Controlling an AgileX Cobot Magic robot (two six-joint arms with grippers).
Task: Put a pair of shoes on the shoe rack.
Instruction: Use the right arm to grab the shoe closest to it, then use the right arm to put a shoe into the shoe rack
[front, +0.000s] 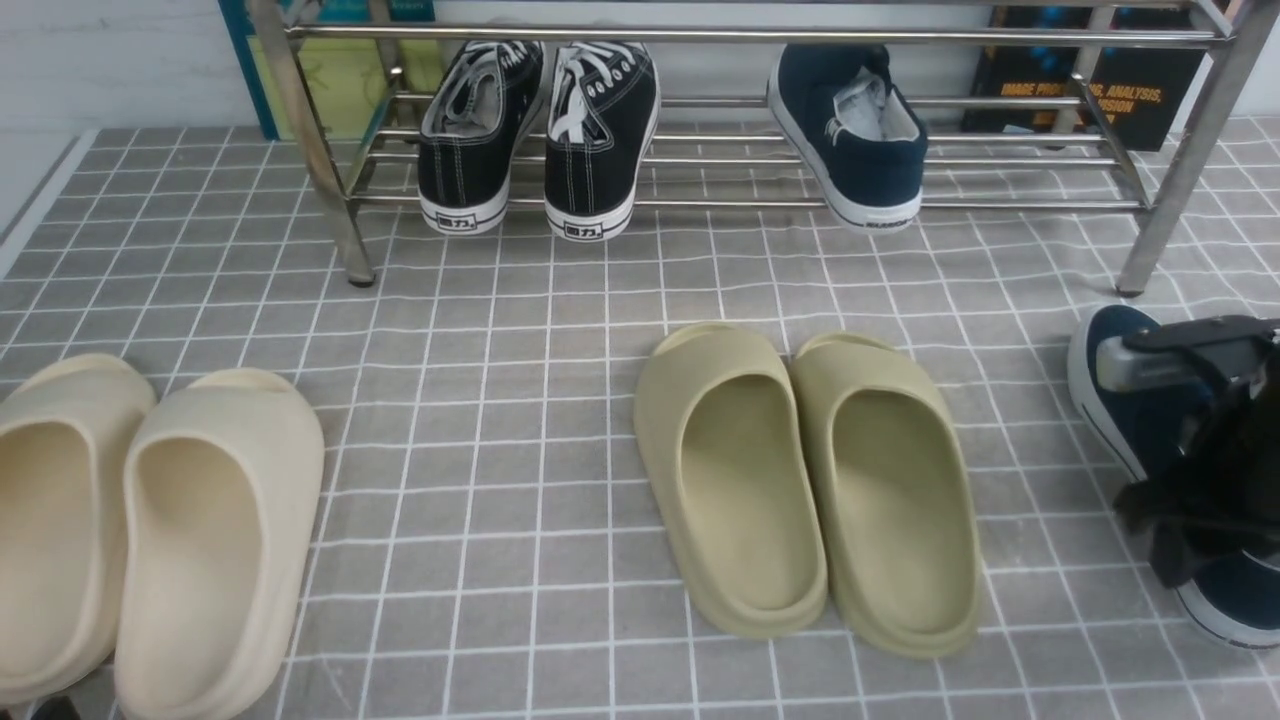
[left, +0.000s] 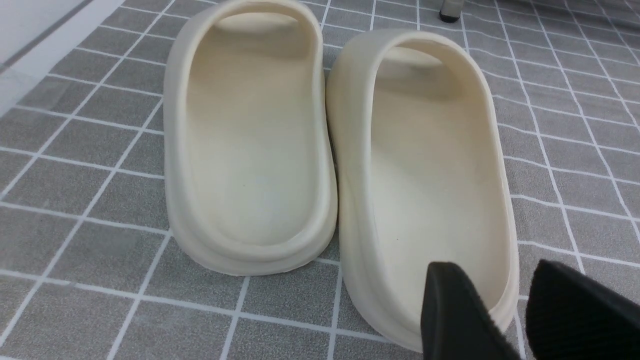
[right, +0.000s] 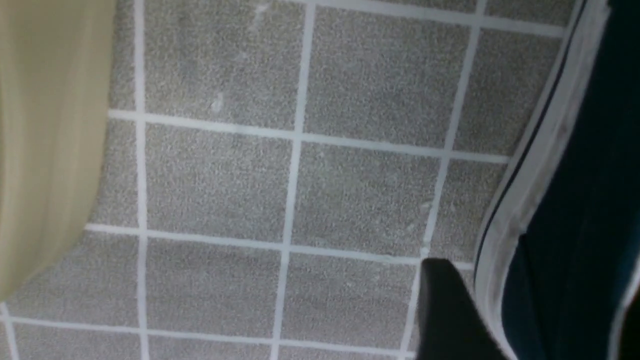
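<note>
One navy-blue canvas slip-on shoe (front: 850, 140) is sitting on the shiny silver metal rack (front: 700, 35); its twin (front: 1125, 400) is lying beneath the right end effector (front: 1190, 500), whose grip is not showing clearly. A weak pinch would be risking a drop.

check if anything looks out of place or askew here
One navy shoe sits on the shoe rack, skewed beside the straight black sneakers; its mate lies on the floor, far right.
</note>
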